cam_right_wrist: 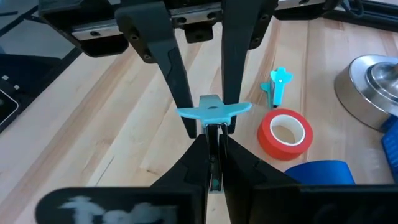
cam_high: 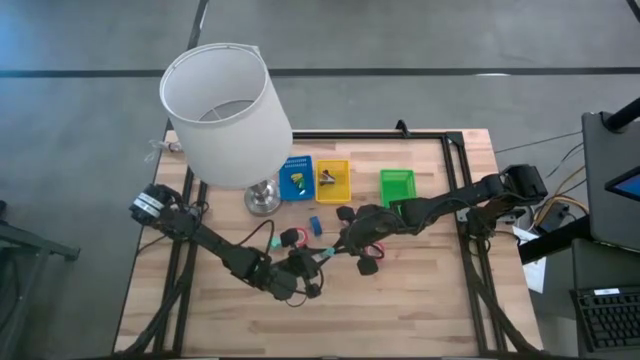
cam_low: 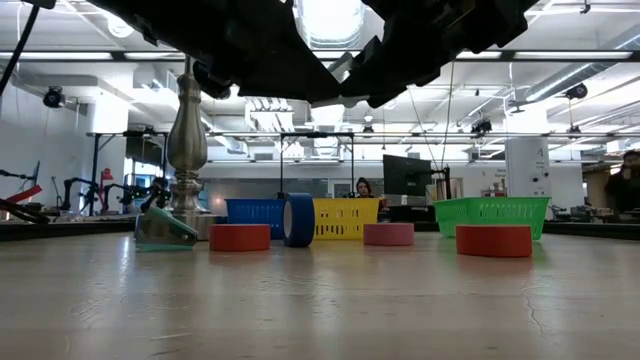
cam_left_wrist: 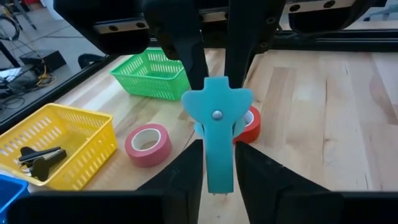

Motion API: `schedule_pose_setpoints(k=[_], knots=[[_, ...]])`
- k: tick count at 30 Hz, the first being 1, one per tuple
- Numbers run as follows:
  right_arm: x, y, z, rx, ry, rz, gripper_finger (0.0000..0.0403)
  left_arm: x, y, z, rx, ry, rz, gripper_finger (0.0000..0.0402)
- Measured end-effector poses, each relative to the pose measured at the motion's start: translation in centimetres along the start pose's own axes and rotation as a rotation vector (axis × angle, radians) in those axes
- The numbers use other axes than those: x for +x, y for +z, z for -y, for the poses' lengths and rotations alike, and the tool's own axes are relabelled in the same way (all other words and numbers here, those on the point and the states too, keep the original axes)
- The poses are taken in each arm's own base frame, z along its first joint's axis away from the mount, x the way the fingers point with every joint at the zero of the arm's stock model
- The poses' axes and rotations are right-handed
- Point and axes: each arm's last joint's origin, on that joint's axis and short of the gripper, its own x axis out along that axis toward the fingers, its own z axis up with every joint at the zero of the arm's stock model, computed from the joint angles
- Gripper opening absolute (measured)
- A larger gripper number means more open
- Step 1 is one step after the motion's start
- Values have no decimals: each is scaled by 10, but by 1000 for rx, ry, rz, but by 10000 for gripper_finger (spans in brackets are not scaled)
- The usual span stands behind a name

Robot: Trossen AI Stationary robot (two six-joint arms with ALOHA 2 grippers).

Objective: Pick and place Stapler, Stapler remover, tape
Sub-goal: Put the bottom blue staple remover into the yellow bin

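Note:
A light-blue plastic piece [cam_left_wrist: 217,134], a flat stem with a cross-shaped head, hangs upright above mid-table between my two grippers. My right gripper [cam_right_wrist: 216,149] is shut on it. My left gripper [cam_left_wrist: 219,177] faces it from the other side, open, with a finger close on each side of the stem. Red tape rolls [cam_left_wrist: 148,144] [cam_right_wrist: 285,132] [cam_low: 494,240] lie flat on the wood. The stapler remover [cam_left_wrist: 38,160] lies in the yellow tray [cam_left_wrist: 74,134]. The light-blue piece between my grippers is the stapler. My right gripper pinches the light-blue piece's stem [cam_right_wrist: 215,140] between its two fingers, just below the cross-shaped head [cam_right_wrist: 214,112]. The fingers slant down from the table's right side and lie across the stem. The piece stands head up, lifted clear of the table.
A lamp with a white shade [cam_high: 228,110] and metal base [cam_high: 263,197] stands at the far left. Blue [cam_high: 296,178], yellow and green [cam_high: 397,185] trays line the far side. A blue tape roll [cam_low: 298,220] stands on edge. A second light-blue piece [cam_right_wrist: 278,84] lies nearby.

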Motion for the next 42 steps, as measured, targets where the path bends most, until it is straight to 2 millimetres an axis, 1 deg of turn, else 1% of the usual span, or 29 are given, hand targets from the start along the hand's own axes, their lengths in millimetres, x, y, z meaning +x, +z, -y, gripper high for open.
schedule_pose_setpoints(k=[7, 11, 14, 17, 20, 22, 24, 26, 28, 30, 32, 34, 38, 42], knots=[[-1, -5, 1, 15, 2, -56, 23, 0, -1, 0, 4, 1, -3, 99], [-3, -8, 3, 39, -15, -130, 23, 0, -4, -1, 23, 6, -21, 104], [-7, -7, 6, 39, -106, -202, 23, 0, -5, -2, 18, 9, -30, 106], [-15, -5, 12, 17, -254, -268, 23, 0, -5, -2, 5, 9, -31, 105], [-24, -1, 27, -16, -409, -288, 23, 0, -5, -2, 4, 9, -31, 103], [-28, 0, 42, -20, -468, -291, 23, 0, -5, -2, 1, 9, -31, 103], [-32, -3, 62, 11, -504, -293, 23, 0, -5, -2, 0, 9, -31, 104], [-35, -7, 84, 74, -561, -259, 23, 0, -5, -2, 0, 9, -31, 103], [-36, -18, 107, 148, -602, -257, 23, 0, -5, -2, 1, 9, -31, 101], [-34, -30, 126, 204, -547, -246, 23, 0, -6, -2, 4, 10, -34, 101], [-29, -41, 141, 230, -431, -218, 23, 0, -6, -2, 4, 10, -34, 102], [-21, -50, 151, 246, -376, -197, 23, 0, -6, -2, 7, 10, -34, 103], [-8, -71, 161, 276, -375, -267, 23, 0, -6, -2, 10, 10, -35, 102], [-1, -77, 163, 211, -361, -297, 24, 0, -6, -2, 32, 11, -37, 102]])
